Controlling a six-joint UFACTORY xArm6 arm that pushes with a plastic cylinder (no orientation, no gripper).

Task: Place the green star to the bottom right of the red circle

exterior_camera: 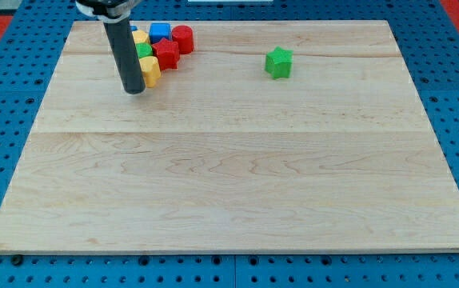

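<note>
The green star (pixel 278 62) lies alone on the wooden board (pixel 229 176), toward the view's top, right of centre. The red circle (pixel 182 38) stands at the right end of a cluster of blocks at the view's top left, well left of the star. My tip (pixel 134 90) rests on the board at the cluster's lower left edge, next to a yellow block (pixel 149 70), far to the left of the green star.
The cluster also holds a red block (pixel 166 55), a blue block (pixel 160 32), a green block (pixel 144 51) and another yellow block (pixel 140 38), partly hidden by the rod. A blue pegboard (pixel 5 120) surrounds the board.
</note>
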